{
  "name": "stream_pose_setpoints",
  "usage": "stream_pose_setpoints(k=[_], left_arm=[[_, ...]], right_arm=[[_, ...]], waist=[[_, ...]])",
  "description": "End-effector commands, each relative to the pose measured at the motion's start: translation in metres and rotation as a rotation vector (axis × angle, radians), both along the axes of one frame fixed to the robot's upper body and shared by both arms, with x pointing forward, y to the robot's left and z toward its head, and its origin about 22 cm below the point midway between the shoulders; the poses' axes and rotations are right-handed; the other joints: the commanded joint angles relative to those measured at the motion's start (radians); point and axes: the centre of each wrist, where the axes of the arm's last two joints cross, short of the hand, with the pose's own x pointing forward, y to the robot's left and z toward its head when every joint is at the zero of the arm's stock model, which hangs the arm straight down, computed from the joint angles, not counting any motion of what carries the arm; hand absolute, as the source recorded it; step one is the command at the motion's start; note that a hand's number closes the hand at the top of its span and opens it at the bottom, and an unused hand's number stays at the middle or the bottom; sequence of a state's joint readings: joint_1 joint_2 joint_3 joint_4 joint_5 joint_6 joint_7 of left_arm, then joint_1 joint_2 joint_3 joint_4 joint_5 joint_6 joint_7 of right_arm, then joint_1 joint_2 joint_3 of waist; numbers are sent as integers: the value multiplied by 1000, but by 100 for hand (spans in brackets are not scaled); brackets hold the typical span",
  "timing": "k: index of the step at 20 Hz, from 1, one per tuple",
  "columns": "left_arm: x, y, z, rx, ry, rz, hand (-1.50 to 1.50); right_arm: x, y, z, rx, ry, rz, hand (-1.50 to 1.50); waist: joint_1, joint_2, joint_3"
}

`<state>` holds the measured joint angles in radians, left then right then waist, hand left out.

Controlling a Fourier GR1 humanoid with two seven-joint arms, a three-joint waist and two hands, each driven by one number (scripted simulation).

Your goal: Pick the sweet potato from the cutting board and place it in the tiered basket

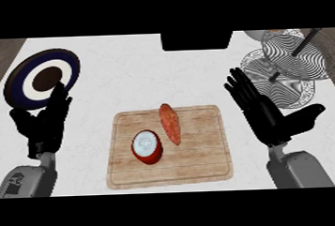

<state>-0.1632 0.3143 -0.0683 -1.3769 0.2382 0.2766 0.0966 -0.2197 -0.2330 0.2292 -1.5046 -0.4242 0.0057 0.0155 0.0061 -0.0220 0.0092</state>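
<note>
Left hand [42, 124], right hand [271, 123], fingers [242, 91] straight, flank cutting board [200, 167] bearing sweet potato [170, 123]; tiered basket [293, 59] beyond.

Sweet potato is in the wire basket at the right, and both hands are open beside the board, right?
No. The head view shows the sweet potato lying on the cutting board, not in the basket at the right. The left hand and right hand are open beside the board.
</note>
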Motion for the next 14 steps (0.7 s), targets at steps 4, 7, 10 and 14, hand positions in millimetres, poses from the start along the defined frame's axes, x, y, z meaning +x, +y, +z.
stream_pose_setpoints(k=[4,7,10,14], left_arm=[[-1,6,16,256,-112,-44,0],[-5,24,16,247,-53,-6,0],[-9,27,18,337,-70,-62,0],[4,18,17,343,-65,-71,0]], right_arm=[[27,43,15,-5,15,-164,150],[21,3,31,297,-132,-593,150],[-4,-14,-57,-331,266,-710,-150],[-18,51,-39,-367,217,-733,-150]], waist=[[6,23,-9],[-141,-25,27],[-28,19,-17],[-26,17,-13]])
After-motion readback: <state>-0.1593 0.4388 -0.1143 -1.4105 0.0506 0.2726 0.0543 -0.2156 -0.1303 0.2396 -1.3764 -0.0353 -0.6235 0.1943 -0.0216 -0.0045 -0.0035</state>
